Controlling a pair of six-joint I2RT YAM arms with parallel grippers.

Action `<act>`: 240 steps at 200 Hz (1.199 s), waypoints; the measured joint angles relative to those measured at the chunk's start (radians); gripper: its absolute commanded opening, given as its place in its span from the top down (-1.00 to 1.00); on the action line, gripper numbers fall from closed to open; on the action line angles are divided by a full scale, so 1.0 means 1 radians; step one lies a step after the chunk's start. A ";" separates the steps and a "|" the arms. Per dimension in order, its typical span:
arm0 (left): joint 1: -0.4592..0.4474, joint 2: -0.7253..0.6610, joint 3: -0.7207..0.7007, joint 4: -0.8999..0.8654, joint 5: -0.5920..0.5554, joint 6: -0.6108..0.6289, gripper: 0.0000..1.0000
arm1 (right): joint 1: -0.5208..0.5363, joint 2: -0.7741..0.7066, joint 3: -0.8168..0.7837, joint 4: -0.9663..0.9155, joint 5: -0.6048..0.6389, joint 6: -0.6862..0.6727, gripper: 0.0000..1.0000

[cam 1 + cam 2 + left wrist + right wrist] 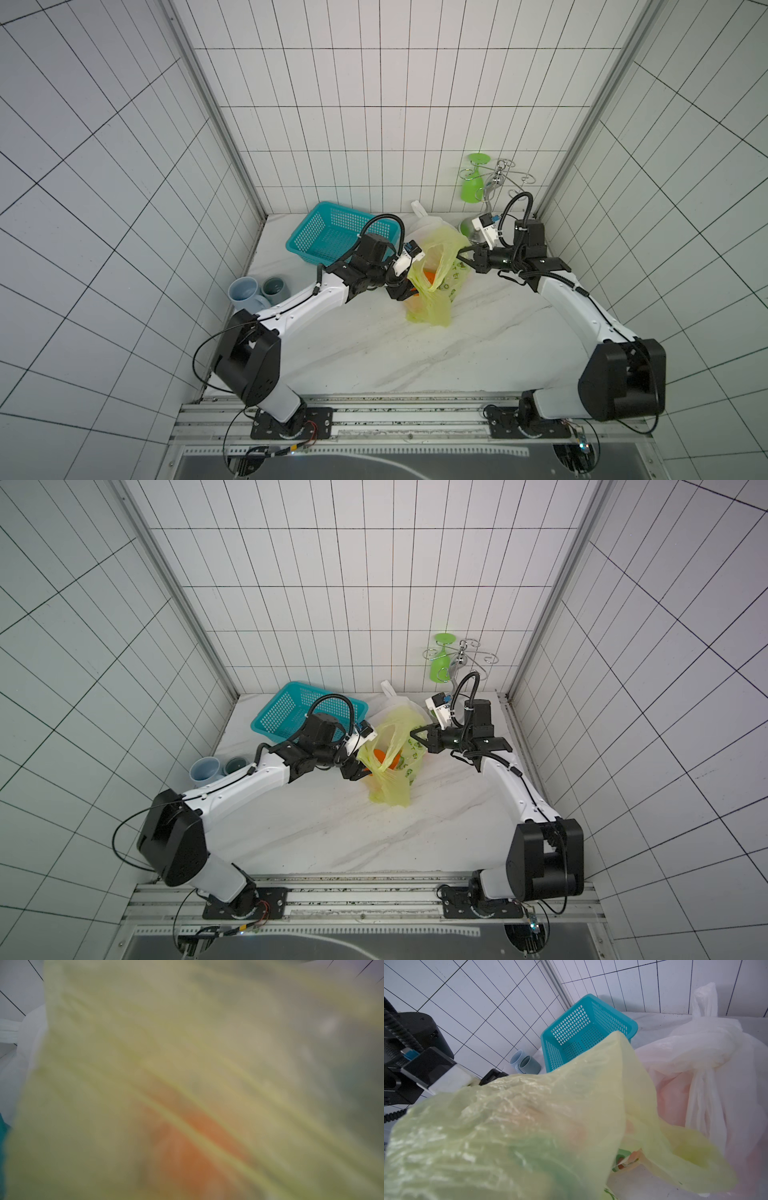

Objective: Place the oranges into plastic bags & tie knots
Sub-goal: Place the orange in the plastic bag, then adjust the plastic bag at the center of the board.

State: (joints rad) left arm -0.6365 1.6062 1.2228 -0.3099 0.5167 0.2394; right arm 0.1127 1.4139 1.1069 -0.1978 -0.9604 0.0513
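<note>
A translucent yellow-green plastic bag (432, 311) (390, 791) sits mid-table with its mouth held up. My right gripper (460, 253) (412, 732) is shut on the bag's upper right edge. My left gripper (406, 293) (360, 774) is at the bag's left lip, closed on an orange (411, 291) that shows between its fingers. Another orange (432, 277) (380, 756) lies inside the bag. Bag film (187, 1043) (529, 1126) covers most of the left wrist view and the lower part of the right one and hides the jaws. Behind stands a white plastic bag (422, 224) (716, 1095), its handles tied in a knot (716, 1043).
A teal perforated basket (332, 232) (581, 1028) lies tilted at the back left. Two grey-blue cups (249, 291) lie near the left wall. A green glass (471, 183) hangs on a wire rack (505, 174) at the back right.
</note>
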 measured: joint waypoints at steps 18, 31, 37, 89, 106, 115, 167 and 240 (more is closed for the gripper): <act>-0.049 0.048 0.019 0.097 -0.072 -0.018 -0.40 | 0.006 0.003 0.000 0.000 0.000 0.000 1.00; -0.084 0.080 0.019 0.169 -0.121 -0.028 -0.53 | 0.006 0.005 0.000 0.000 0.000 0.000 1.00; -0.096 0.096 0.019 0.196 -0.141 -0.029 -0.60 | 0.006 0.006 0.000 0.000 0.001 0.000 1.00; -0.097 0.101 -0.011 0.257 -0.182 -0.027 -0.82 | -0.021 0.006 -0.006 0.005 0.005 0.014 1.00; -0.077 0.045 -0.032 0.238 -0.151 0.002 -0.81 | -0.021 0.006 -0.006 0.005 0.013 0.011 1.00; -0.064 0.001 -0.042 0.218 -0.125 0.028 -0.80 | -0.021 0.006 -0.006 0.003 0.023 0.005 1.00; 0.001 -0.290 -0.151 0.148 -0.112 0.234 -0.73 | -0.015 0.005 -0.006 -0.043 0.069 -0.064 1.00; -0.119 -0.345 -0.168 0.142 -0.375 0.457 -0.77 | 0.027 0.052 -0.004 -0.099 0.064 -0.115 1.00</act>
State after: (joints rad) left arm -0.7559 1.2610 1.0550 -0.1684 0.1413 0.6960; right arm 0.1394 1.4662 1.1027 -0.2970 -0.8963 -0.0639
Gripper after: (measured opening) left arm 0.892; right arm 0.048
